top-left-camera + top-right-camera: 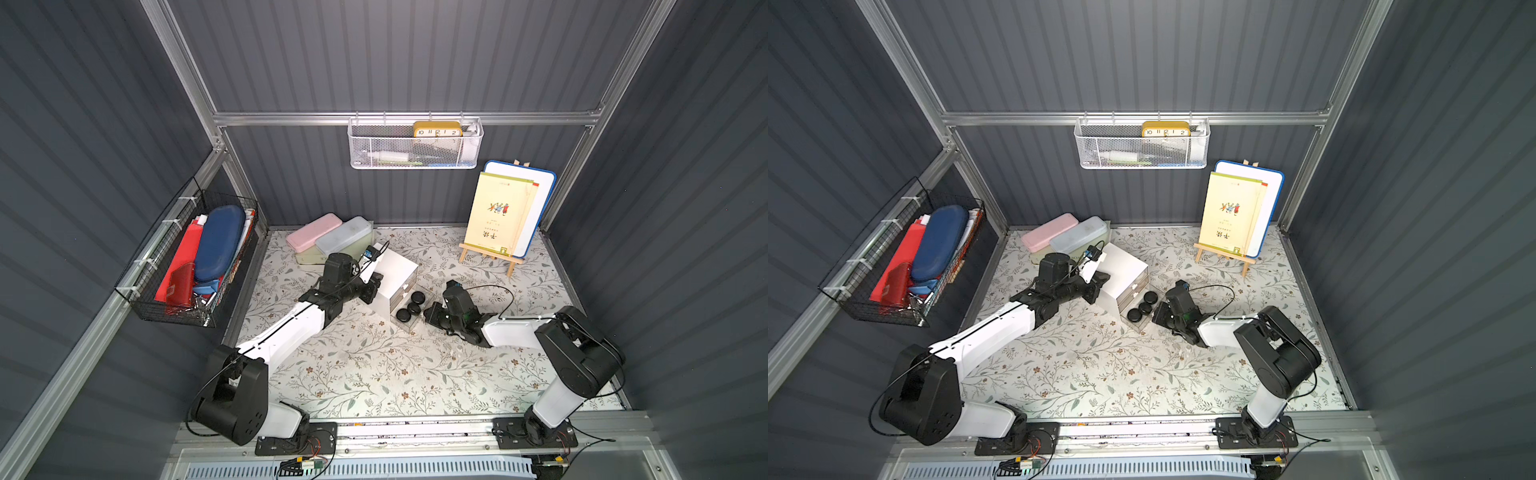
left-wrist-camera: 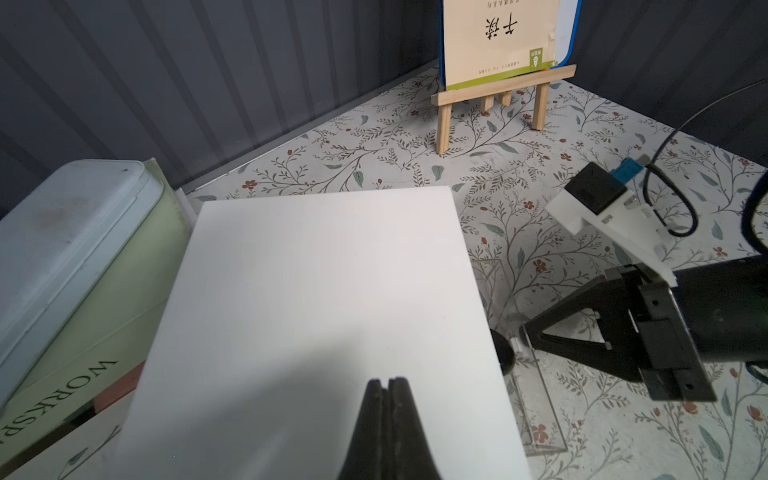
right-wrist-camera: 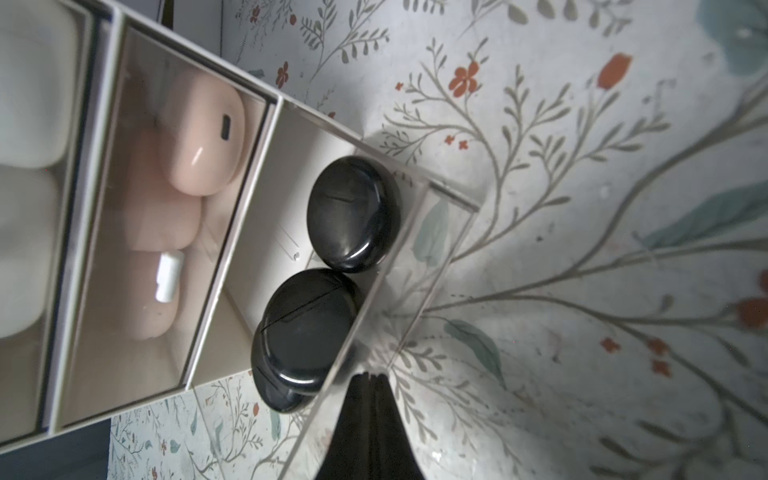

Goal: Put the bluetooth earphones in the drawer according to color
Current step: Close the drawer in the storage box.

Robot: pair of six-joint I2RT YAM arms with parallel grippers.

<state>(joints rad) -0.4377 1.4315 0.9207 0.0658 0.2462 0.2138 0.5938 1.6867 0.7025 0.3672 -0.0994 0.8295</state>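
Left end effector point(image 2: 386, 381) closed over cabinet point(image 2: 324, 270); right end effector point(image 3: 371, 377) closed against drawer point(image 3: 415, 270).

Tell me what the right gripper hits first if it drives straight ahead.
The shut right gripper points at the clear front wall of the pulled-out bottom drawer; it looks nearly touching, so that wall comes first, with the black earphones just behind.

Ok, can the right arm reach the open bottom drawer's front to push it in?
Probably yes. The right gripper, shut, is right at the clear front of the bottom drawer, nothing between. The black earphones lie inside it; the left gripper is over the cabinet top, out of the way.
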